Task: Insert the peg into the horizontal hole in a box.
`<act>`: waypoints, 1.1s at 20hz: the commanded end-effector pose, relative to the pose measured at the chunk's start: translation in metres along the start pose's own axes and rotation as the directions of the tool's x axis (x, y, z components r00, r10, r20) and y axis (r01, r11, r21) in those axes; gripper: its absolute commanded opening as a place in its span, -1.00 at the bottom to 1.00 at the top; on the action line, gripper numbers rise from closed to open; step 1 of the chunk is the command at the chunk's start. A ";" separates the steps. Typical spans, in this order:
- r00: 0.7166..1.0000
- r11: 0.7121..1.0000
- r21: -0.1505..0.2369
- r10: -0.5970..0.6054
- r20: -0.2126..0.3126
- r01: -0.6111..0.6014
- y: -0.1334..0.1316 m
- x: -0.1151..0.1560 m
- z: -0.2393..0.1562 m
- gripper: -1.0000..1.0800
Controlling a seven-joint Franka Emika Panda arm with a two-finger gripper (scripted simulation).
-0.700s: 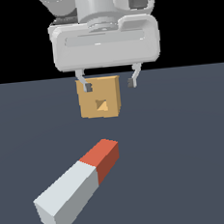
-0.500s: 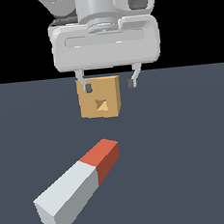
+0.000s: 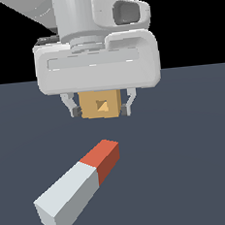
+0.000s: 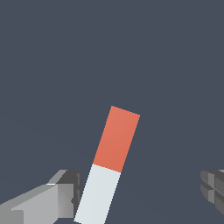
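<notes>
The peg lies flat on the dark floor, a pale grey-white bar with a red end that points toward the box. The tan box stands farther back, its dark square hole facing the camera. Its top is hidden behind my hand. My gripper is open and empty and hangs above the floor. In the exterior view its fingers appear either side of the box. In the wrist view the peg lies below my open gripper, next to one finger. The box is out of that view.
Only the flat dark grey floor surrounds the peg and the box. The arm's white hand body fills the upper middle of the exterior view.
My gripper has come down and looms larger in the exterior view, now covering the box's top. The peg and the box have not moved. The fingers stay open.
</notes>
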State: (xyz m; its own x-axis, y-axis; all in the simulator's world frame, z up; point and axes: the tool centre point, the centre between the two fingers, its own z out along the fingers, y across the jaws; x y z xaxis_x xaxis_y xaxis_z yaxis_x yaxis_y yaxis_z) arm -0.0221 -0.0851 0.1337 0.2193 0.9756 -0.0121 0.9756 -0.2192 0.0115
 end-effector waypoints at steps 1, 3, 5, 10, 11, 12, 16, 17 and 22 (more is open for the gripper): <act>0.996 0.996 0.004 0.087 -0.001 -0.087 -0.009 -0.024 0.017 0.92; 0.988 0.988 0.006 0.152 -0.002 -0.152 -0.017 -0.042 0.029 0.92; 0.979 0.979 0.009 0.206 -0.003 -0.205 -0.024 -0.055 0.040 0.92; 0.957 0.957 0.013 0.290 -0.005 -0.290 -0.038 -0.076 0.057 0.92; 0.954 0.954 0.013 0.299 -0.006 -0.299 -0.040 -0.078 0.059 0.92; 0.952 0.952 0.014 0.306 -0.006 -0.306 -0.041 -0.080 0.061 0.92; 0.951 0.951 0.015 0.309 -0.006 -0.308 -0.042 -0.081 0.062 0.92; 0.951 0.951 0.015 0.309 -0.006 -0.308 -0.042 -0.081 0.062 0.92; 0.951 0.951 0.015 0.310 -0.006 -0.310 -0.043 -0.081 0.074 0.92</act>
State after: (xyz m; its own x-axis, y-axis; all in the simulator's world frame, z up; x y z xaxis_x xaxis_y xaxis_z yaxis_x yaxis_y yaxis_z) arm -0.0802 -0.1558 0.0650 0.5102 0.8601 -0.0012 0.8601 -0.5102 0.0006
